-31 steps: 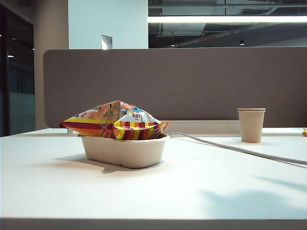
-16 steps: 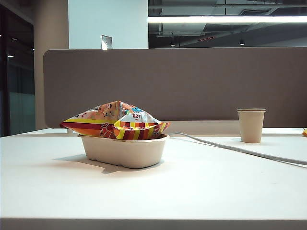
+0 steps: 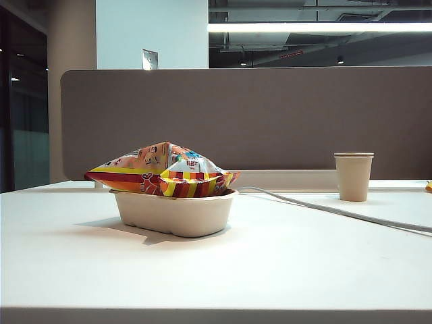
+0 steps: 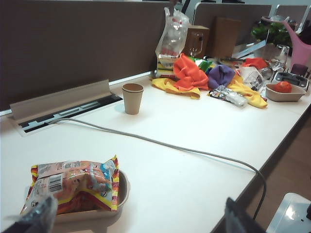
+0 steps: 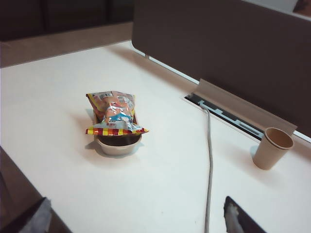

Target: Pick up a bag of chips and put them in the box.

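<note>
Both arms' fingers [image 4: 36, 218] [image 5: 235, 218] spread, clear — bag of chips [image 3: 162, 171] atop box [image 3: 175, 212].

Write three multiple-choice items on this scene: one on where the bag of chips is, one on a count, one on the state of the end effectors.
1. Where is the bag of chips?
A. lying on the box
B. beside the paper cup
C. on the floor

2. How many paper cups stand on the table?
A. none
B. one
C. three

3. The left end effector and right end effector are:
A. both open and empty
B. both shut on the bag
C. left holding the cup

Answers: 1 A, the bag rests across the box rim. 2 B, every view shows one. 3 A, wrist views show spread fingers, nothing between.
</note>
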Controlling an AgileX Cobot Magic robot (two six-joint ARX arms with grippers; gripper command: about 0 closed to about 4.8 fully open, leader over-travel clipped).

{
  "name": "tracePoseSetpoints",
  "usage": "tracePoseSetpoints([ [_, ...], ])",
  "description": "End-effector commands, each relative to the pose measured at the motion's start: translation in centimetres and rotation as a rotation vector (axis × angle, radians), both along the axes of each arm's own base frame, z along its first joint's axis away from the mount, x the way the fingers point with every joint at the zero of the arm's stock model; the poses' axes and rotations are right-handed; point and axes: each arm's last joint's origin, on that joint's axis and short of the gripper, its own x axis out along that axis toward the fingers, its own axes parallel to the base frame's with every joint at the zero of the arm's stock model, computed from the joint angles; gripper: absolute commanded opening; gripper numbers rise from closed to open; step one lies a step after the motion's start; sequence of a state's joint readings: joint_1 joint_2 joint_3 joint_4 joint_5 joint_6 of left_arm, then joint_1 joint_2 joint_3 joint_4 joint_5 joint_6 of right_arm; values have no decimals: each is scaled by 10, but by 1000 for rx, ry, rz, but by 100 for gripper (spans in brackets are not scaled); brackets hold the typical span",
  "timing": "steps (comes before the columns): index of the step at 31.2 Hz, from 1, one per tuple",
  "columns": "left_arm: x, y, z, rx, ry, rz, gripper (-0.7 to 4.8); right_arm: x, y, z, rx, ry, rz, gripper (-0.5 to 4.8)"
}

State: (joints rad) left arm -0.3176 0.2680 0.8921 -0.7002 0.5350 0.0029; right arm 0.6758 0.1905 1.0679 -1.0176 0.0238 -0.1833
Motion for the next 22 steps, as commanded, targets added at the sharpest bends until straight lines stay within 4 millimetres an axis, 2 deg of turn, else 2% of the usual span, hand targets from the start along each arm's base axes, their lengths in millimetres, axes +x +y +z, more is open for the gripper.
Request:
tracePoseSetpoints([
  [1,-3,1,0,-3,-5,15,479,4,5,-7,37,-32,48,479],
  [6,-6,3,-9,-7,15,22,479,16,18,-25,27,6,116,479],
  [15,-7,3,-39,-60,51,32,479,45,45,-51,97,0,244,479],
  [22,1,1,-59,-98,73,49,479,65,62,-79,111,-10,276,479],
])
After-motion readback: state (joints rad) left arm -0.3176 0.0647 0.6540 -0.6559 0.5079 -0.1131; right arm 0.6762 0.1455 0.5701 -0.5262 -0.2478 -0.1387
